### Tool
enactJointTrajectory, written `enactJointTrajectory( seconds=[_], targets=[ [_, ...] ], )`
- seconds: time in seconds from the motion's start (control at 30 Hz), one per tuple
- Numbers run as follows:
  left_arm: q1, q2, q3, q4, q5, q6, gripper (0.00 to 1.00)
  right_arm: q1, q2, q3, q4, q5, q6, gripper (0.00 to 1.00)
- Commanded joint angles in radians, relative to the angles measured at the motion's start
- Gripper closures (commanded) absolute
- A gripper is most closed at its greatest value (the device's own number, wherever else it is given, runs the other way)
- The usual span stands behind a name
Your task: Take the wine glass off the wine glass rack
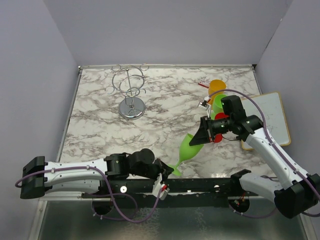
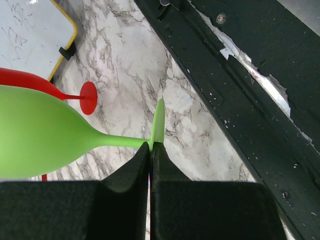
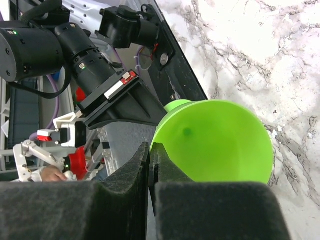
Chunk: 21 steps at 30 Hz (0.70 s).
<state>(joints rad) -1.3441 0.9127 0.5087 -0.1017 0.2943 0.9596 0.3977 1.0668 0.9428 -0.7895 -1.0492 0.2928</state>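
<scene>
Pinched shut, the left gripper point(image 2: 151, 152) holds the green wine glass point(image 2: 45, 132) by its foot; the right gripper point(image 3: 151, 150) clamps its bowl rim. Only the top view shows the wine glass rack point(image 1: 131, 95), upright, well apart at back left. The left wrist view shows a red glass point(image 2: 30, 82) behind.

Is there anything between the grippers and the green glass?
Nothing visible. The left gripper is shut on the foot of the green glass, and the right gripper is shut on its rim. The rack stands apart from them, with no glass on it.
</scene>
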Motion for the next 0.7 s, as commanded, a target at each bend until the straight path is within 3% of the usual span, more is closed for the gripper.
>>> enactJointTrajectory(
  seconds=[0.0, 0.1, 0.33, 0.4, 0.47, 0.67],
  targets=[
    [0.003, -0.019, 0.023, 0.043, -0.062, -0.022, 1.00, 0.005, -0.016, 0.021, -0.024, -0.023, -0.010, 0.99],
    [0.003, -0.014, 0.033, 0.047, -0.074, -0.024, 0.87, 0.005, -0.015, 0.044, -0.042, 0.028, -0.023, 0.99],
    [0.005, -0.031, 0.030, 0.060, -0.095, -0.047, 0.36, 0.005, -0.055, 0.065, -0.009, 0.161, -0.009, 0.99],
    [0.008, -0.049, 0.027, 0.068, -0.104, -0.062, 0.14, 0.004, -0.061, 0.070, -0.005, 0.211, -0.006, 0.99],
    [0.014, -0.068, 0.026, 0.077, -0.104, -0.078, 0.02, 0.006, -0.061, 0.080, -0.006, 0.276, -0.004, 0.99],
    [0.034, -0.137, 0.004, 0.125, -0.110, -0.112, 0.01, 0.005, -0.050, 0.121, -0.008, 0.448, -0.002, 0.99]
  ],
)
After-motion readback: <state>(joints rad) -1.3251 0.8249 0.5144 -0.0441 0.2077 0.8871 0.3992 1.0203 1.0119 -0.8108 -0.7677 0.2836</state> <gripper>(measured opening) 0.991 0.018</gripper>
